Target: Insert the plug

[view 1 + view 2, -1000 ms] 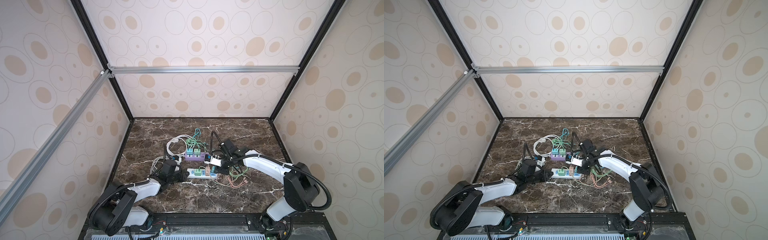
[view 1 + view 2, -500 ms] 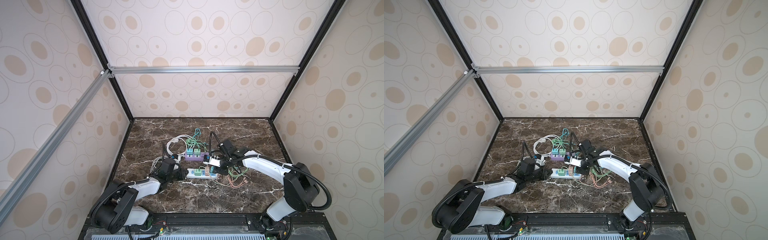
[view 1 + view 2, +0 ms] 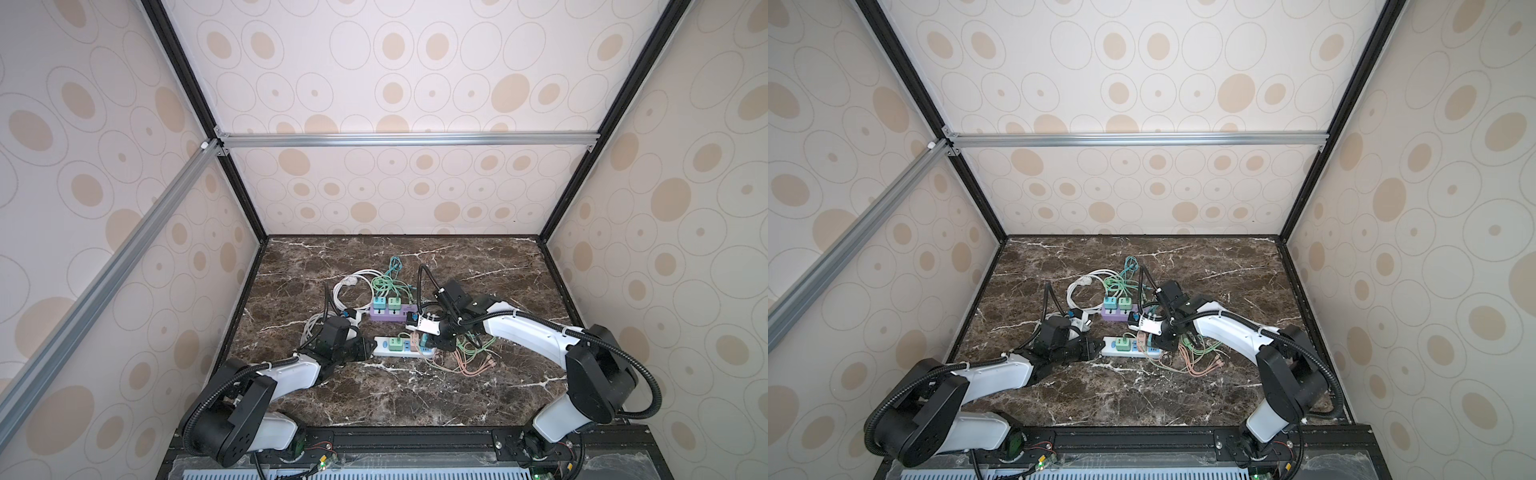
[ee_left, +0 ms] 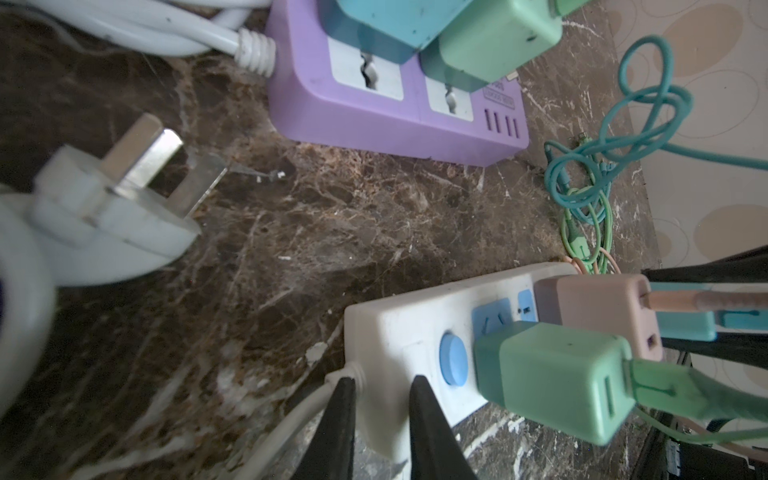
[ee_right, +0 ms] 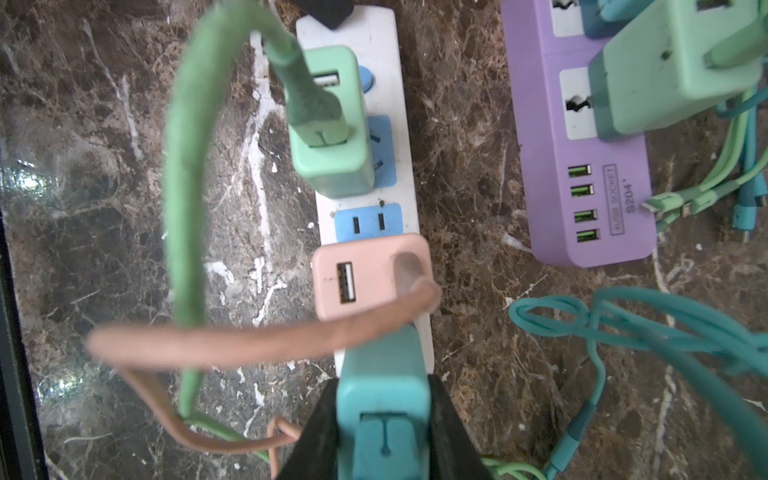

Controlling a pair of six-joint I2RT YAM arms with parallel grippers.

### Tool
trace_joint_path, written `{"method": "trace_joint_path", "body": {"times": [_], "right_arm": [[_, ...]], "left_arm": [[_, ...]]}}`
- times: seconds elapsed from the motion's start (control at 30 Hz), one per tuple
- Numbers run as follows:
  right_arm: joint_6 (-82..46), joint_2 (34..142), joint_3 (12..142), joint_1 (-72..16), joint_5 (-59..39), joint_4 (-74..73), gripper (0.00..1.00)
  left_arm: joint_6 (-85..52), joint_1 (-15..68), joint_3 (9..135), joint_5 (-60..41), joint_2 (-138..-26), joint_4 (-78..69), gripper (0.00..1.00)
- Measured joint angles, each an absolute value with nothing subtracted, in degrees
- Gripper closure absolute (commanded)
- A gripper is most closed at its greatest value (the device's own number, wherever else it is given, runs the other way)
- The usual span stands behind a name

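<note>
Since nothing is moving, my right gripper (image 5: 384, 415) is clamping plug (image 5: 382, 374) at strip (image 5: 405, 191) end, insertion pending; left gripper (image 4: 382, 419) near-closed, grip unclear.

Enclosure as you see it from above. Back wall (image 3: 395, 62), left wall (image 3: 62, 124) and right wall (image 3: 685, 208): cream paper printed with tan ovals and ringed dots. Black corner posts (image 3: 199, 104) carry an aluminium crossbar (image 3: 407, 139) and a slanting aluminium rail (image 3: 104, 270). The surface (image 3: 374, 399) is dark brown marble with white veins, evenly lit.
</note>
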State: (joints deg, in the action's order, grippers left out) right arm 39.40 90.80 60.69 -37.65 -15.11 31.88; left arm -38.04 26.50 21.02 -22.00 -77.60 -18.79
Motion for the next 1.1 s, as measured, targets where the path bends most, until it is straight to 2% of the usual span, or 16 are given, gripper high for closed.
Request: {"method": "trace_joint_path", "body": {"times": [1.1], "right_arm": [[39.92,87.94,57.89,-38.68,-14.44,31.86,0.85]], "left_arm": [[-36.12,25.96,23.53,-24.58,-81.12,-19.25,0.77]]}}
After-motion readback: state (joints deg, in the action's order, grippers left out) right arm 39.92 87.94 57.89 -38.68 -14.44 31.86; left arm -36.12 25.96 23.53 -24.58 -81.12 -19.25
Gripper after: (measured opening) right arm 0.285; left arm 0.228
